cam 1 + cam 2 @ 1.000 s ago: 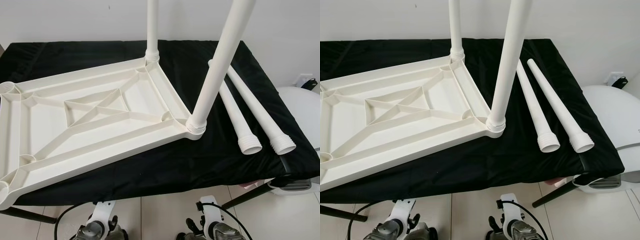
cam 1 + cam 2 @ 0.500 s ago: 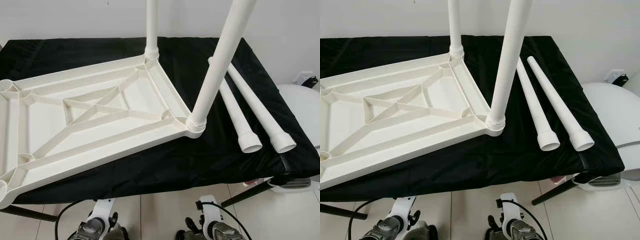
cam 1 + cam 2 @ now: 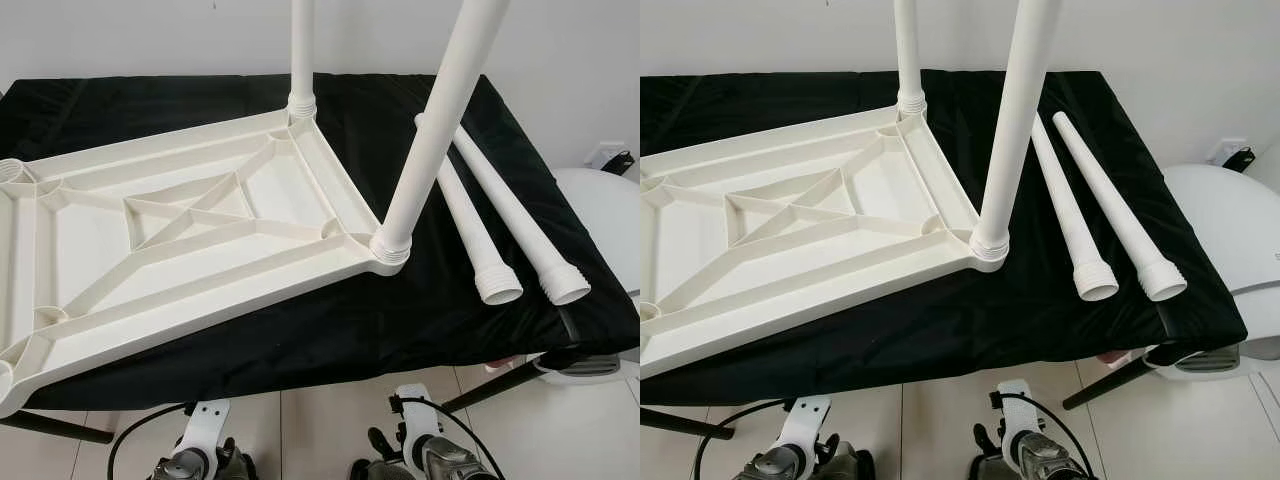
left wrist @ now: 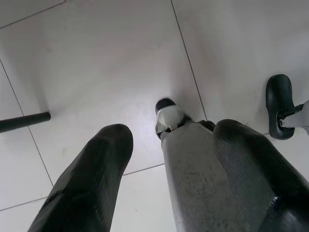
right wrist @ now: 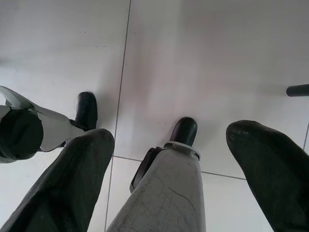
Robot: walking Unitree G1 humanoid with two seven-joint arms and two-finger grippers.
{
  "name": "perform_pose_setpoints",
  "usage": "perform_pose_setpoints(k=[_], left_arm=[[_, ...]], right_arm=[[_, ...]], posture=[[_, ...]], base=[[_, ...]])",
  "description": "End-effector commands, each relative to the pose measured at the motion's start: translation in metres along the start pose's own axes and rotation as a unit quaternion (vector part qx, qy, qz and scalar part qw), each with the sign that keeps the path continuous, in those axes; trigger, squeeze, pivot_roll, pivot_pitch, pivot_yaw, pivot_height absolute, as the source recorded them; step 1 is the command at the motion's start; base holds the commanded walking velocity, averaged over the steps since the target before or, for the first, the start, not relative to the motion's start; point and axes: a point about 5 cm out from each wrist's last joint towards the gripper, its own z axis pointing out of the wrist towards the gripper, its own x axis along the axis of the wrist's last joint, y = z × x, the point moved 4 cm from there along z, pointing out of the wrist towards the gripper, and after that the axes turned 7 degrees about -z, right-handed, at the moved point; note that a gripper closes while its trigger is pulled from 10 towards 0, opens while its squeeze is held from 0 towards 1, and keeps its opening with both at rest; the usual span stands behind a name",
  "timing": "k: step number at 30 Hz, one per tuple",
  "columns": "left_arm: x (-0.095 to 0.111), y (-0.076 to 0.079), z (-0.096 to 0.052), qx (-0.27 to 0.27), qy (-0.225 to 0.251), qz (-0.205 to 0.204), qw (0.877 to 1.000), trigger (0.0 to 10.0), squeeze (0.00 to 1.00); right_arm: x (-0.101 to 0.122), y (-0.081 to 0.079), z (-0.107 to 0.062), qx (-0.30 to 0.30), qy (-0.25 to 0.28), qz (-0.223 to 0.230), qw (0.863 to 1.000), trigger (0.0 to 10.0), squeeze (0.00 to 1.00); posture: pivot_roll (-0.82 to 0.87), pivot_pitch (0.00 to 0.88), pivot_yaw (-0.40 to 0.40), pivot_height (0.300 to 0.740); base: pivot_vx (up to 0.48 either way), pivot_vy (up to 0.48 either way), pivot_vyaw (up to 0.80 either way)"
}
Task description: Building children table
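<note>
2 legs on, 2 to go

2 loose legs lie side by side on the black-covered table [image 3: 470,330], on the robot's right, threaded collars toward its near edge: the inner leg [image 3: 470,228] and the outer leg [image 3: 515,222], just beside each other but not clearly touching. Left of them the white tabletop [image 3: 190,240] lies underside up, ribs showing, w/ 2 legs already standing in its right-hand corners: the near leg [image 3: 425,140] & the far leg [image 3: 301,55]. Left-hand corner sockets, e.g. the far-left socket [image 3: 12,172], are unfilled.

Both arms hang low over the floor tiles [image 4: 96,72]. Left gripper [image 4: 169,164] & right gripper [image 5: 169,164] each have fingers spread apart, holding nothing.

Handling, as a guess: legs look like hollow moulded plastic, so light, stiff, smooth & prob. slippery; round, so apt to roll on the cloth. Best hold is approx. mid-shaft, fingers across the tube, clear of the threads, so the collar end stays free to enter a socket. Taper means grip may slide toward the thin end. The tabletop is wide & light, likely to shift while a leg is twisted in; may need steadying w/ the other gripper.
</note>
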Motion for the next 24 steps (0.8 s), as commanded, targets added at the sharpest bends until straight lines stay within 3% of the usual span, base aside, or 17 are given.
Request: perform_pose_setpoints(k=[1,11,18,24], left_arm=[[-0.012,0.005,-0.002,-0.015,-0.021,-0.001,1.000,10.0,0.00],[-0.014,0.009,-0.002,-0.006,-0.021,-0.020,1.000,10.0,0.00],[-0.020,-0.005,-0.005,0.026,-0.020,-0.076,0.997,10.0,0.00],[-0.028,-0.008,-0.007,0.029,-0.025,-0.072,0.997,10.0,0.00]], right_arm=[[-0.011,-0.003,-0.002,0.007,-0.017,0.001,1.000,10.0,0.00],[-0.011,-0.001,-0.002,0.004,-0.018,-0.001,1.000,10.0,0.00],[-0.007,0.002,-0.001,-0.004,-0.013,0.011,1.000,10.0,0.00],[-0.005,0.001,-0.001,-0.011,-0.008,0.025,1.000,10.0,0.00]], posture=[[0.04,0.109,0.010,0.740],[0.03,0.091,-0.003,0.740],[0.03,0.064,0.007,0.740],[0.02,0.052,0.023,0.740]], base=[[0.000,0.000,0.00],[0.000,0.000,0.00],[0.000,0.000,0.00],[0.000,0.000,0.00]])
